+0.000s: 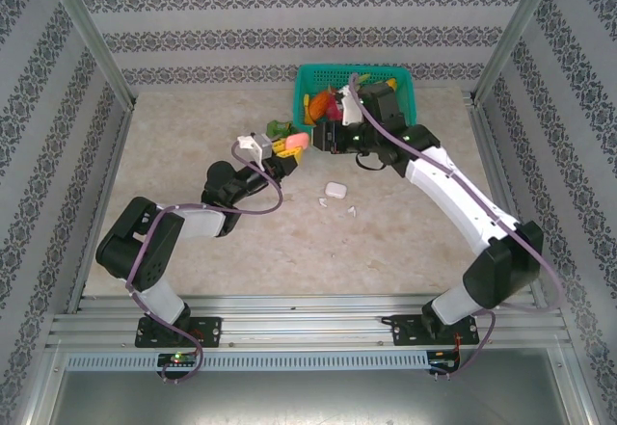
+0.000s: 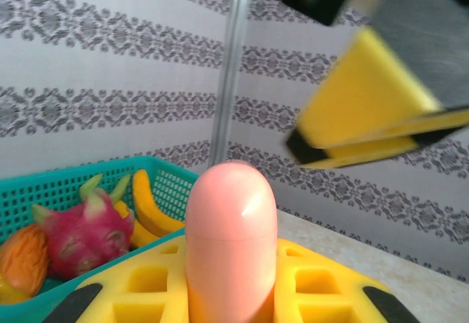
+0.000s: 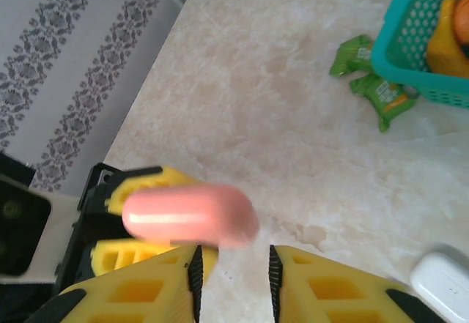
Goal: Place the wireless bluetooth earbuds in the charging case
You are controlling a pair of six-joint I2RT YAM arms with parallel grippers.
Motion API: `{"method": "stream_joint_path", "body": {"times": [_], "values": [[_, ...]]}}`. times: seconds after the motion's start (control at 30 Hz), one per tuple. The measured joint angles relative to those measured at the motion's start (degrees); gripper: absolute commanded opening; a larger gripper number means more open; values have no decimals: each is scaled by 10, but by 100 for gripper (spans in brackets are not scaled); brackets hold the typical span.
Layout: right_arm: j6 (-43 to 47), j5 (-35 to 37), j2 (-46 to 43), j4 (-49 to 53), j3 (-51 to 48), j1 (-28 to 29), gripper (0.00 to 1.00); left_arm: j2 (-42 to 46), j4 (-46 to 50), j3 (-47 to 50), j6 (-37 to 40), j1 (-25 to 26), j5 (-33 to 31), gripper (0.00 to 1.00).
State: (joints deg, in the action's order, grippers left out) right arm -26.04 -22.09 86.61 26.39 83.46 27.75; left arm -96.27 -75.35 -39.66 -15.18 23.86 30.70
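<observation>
A salmon-pink charging case [image 1: 297, 141], its lid closed, is held above the table with my left gripper [image 1: 289, 148] shut on it. In the left wrist view the case [image 2: 231, 242] stands upright between the yellow fingers [image 2: 124, 294]. My right gripper [image 1: 319, 137] faces it from the right, its jaws open and nothing between them. In the right wrist view the case [image 3: 187, 217] lies just ahead and left of the right gripper [image 3: 233, 272]. A white case [image 1: 335, 191] rests on the table, with two tiny white earbuds [image 1: 324, 202] [image 1: 351, 211] beside it.
A teal basket [image 1: 310, 70] of toy fruit stands at the back, close behind the right arm. Green packets [image 1: 280, 128] lie left of the basket. The white case [image 3: 443, 279] sits at the lower right of the right wrist view.
</observation>
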Motion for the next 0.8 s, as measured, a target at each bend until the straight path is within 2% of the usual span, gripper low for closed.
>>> {"method": "stream_joint_path", "body": {"times": [0.2,0.43,0.53,0.8], "values": [[-40,44,-77,-38,-107,-1,38,24,112,3,-71,-16,-51,0],[-89,118,-112,-67,-238,39,45,66,409,-42,-138,-40,-89,0],[-105,153,-113,-70,-271,62,48,65,493,-55,-159,-52,-90,0],[-134,231,-113,-76,-318,80,54,0,594,-75,-203,-74,-68,1]]}}
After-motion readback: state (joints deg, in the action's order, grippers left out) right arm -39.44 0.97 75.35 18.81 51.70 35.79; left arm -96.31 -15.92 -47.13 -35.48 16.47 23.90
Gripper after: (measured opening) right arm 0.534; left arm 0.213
